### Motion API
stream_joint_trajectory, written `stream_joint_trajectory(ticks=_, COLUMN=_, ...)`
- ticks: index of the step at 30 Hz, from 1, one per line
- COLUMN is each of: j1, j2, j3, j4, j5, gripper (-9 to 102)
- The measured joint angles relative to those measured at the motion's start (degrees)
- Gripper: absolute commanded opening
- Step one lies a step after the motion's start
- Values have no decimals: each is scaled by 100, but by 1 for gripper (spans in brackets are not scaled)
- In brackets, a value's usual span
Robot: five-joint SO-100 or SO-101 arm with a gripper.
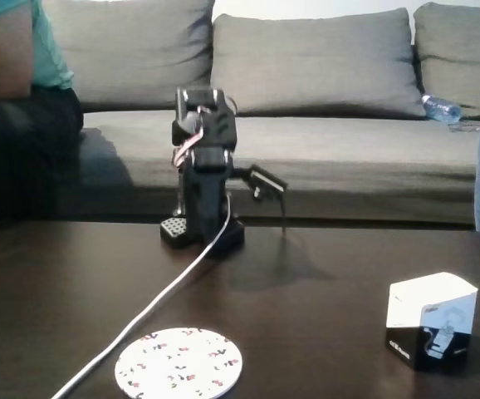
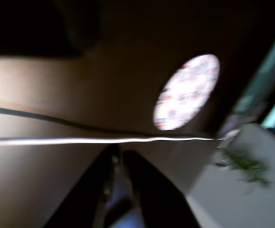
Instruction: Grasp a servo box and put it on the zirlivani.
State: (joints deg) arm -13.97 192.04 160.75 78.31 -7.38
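Nearest the wrist camera, the two dark fingers of the gripper (image 2: 120,156) rise from the bottom edge with only a thin sliver of gap between them, so they read as closed or very nearly so, with nothing held and nothing touched; the frame is smeared by blur, so the exact gap is uncertain. Just past the fingertips a white cable (image 2: 99,140) runs across the dark table (image 2: 56,95), and beyond it lies the round speckled disc (image 2: 187,92), bare. In the fixed view the arm (image 1: 203,179) sits folded over its base at the far side of the table, the gripper (image 1: 265,184) pointing down in front of the base, well clear of everything. The disc (image 1: 179,363) lies at the near edge, left of centre; the servo box (image 1: 432,321) stands at the near right, corner toward the camera, well apart from both disc and arm. Risks, as judgement: the fingers must open wide before descending or they will knock the box away; the box's skewed pose may let it twist out of the grip; the cable (image 1: 153,303) passes just beside the disc and could snag the arm or nudge the disc during the carry. A person (image 1: 16,91) sits on the sofa (image 1: 323,75) behind.
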Motion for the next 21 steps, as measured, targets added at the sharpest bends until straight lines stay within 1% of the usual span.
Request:
stream_joint_trajectory(ticks=3, j1=-624, j2=-272, j3=-747, j4=0, j5=-35, gripper=0)
stream_joint_trajectory(ticks=6, j1=-1433, j2=-1046, j3=-1600, j4=0, j5=141, gripper=0)
stream_joint_trajectory(ticks=9, j1=-1969, j2=-2320, j3=-2681, j4=0, j5=369, gripper=0)
stream_joint_trajectory(ticks=12, j1=-2329, j2=-3955, j3=-4061, j4=44, j5=44, gripper=0)
stream_joint_trajectory(ticks=16, j1=-2531, j2=-6284, j3=-6152, j4=519, j5=-105, gripper=1)
stream_joint_trajectory(ticks=21, j1=-2619, j2=-8807, j3=-8622, j4=1477, j5=-158, gripper=0)
